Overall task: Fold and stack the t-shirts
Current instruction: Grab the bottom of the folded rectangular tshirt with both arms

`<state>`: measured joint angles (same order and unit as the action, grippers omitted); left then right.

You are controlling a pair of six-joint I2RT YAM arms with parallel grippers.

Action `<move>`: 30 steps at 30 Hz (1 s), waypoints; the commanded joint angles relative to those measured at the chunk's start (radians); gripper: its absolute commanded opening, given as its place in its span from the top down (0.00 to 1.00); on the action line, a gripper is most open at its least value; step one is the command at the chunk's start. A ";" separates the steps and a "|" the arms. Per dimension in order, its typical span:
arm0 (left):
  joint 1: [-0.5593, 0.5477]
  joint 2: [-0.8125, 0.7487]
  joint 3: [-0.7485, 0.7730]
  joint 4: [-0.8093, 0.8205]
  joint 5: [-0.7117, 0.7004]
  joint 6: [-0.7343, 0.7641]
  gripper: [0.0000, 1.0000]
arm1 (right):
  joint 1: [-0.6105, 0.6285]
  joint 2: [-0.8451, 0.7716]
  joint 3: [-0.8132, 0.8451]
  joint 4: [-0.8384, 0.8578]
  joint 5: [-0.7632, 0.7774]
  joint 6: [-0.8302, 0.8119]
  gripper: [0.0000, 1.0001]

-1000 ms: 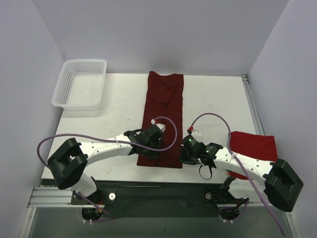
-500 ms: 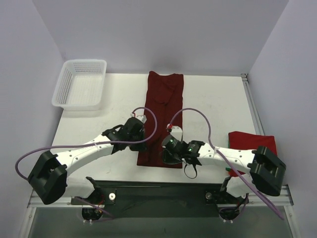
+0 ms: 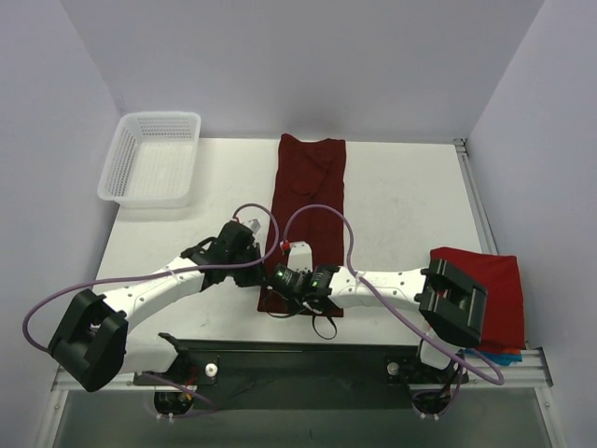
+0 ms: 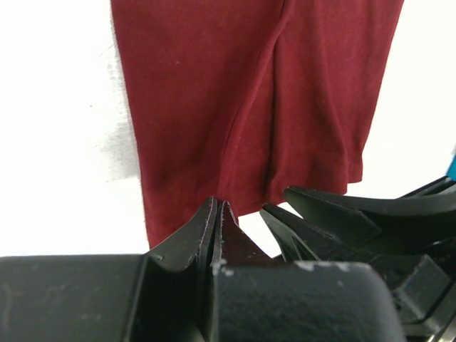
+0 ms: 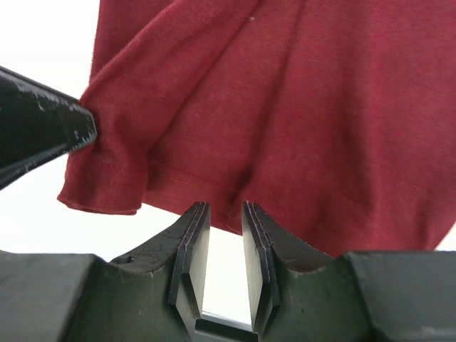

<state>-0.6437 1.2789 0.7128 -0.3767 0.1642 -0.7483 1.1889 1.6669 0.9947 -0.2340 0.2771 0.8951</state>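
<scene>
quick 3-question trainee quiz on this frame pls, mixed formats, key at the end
1. True or false: the left end effector is shut on the near hem of the dark maroon t-shirt.
2. Where on the table is the white mesh basket?
A. at the far-left corner
B. on top of the dark maroon t-shirt
C. at the near-right edge
3. Fill in the blank: the folded brighter red t-shirt lies at the table's ___ side, partly under the right arm.

Key: 1 true; 2 A; 3 right.
</scene>
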 commanded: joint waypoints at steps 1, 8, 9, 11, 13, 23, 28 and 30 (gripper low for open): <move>0.015 -0.024 0.004 0.067 0.034 -0.002 1.00 | 0.015 0.010 0.054 -0.125 0.108 0.037 0.74; 0.022 -0.016 -0.004 0.071 0.043 0.004 1.00 | 0.026 0.059 0.082 -0.154 0.106 0.042 0.74; 0.026 -0.013 -0.003 0.074 0.043 0.003 1.00 | 0.028 0.071 0.087 -0.154 0.105 0.041 0.74; 0.027 -0.010 -0.007 0.076 0.044 0.004 1.00 | 0.028 0.083 0.094 -0.154 0.099 0.038 0.74; 0.027 -0.012 -0.010 0.078 0.044 0.004 1.00 | 0.029 0.091 0.099 -0.157 0.097 0.039 0.74; 0.032 -0.010 -0.015 0.081 0.047 0.006 1.00 | 0.029 0.080 0.104 -0.157 0.102 0.044 0.97; 0.032 -0.007 -0.018 0.087 0.054 0.006 1.00 | 0.031 0.045 0.107 -0.159 0.097 0.035 1.00; 0.033 -0.007 -0.022 0.088 0.054 0.006 1.00 | 0.029 0.036 0.110 -0.157 0.086 0.031 1.00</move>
<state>-0.6186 1.2789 0.6975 -0.3325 0.1997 -0.7479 1.2125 1.7573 1.0683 -0.3492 0.3340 0.9195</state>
